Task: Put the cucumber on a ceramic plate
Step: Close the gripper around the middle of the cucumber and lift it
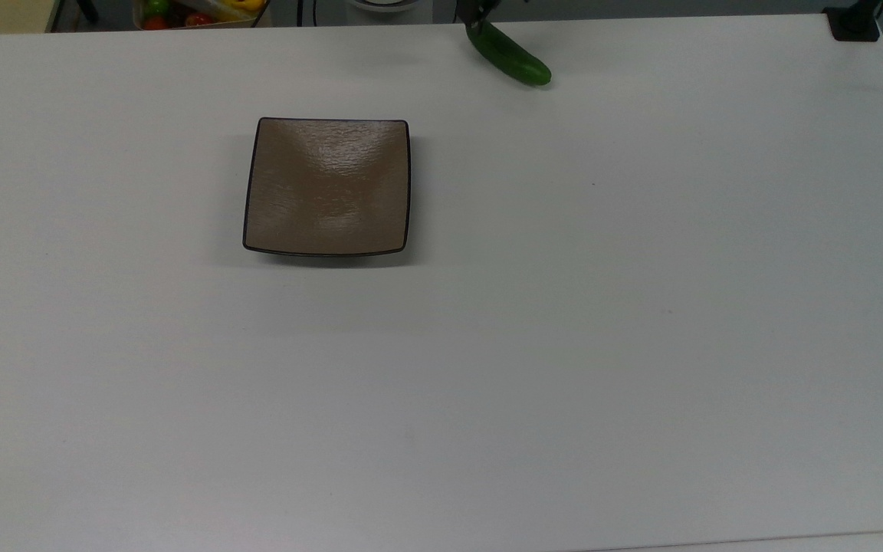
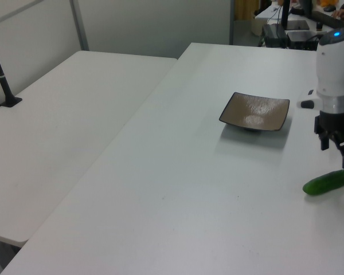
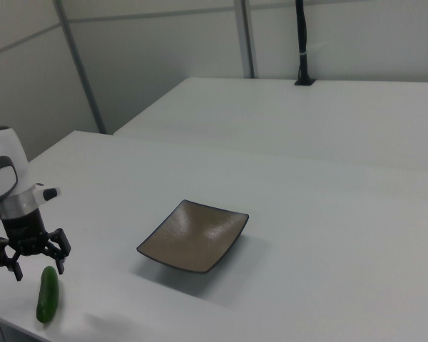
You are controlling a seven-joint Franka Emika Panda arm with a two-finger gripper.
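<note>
Lying flat: stubby dark-green cucumber [image 2: 328, 182]

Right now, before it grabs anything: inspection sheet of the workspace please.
Surface: white table, bare around the job's things.
Cucumber: flat on the table near the far edge in the top view, apart from the plate.
Ceramic plate: brown, square, nothing on it.
Clutter: nothing seen on the table; bin of colourful items beyond the far edge.
Gripper: open, just above one end of the cucumber, not gripping.
Cables: dark cables behind the far edge.
Surroundings: second white table, black post, grey partition walls.
</note>
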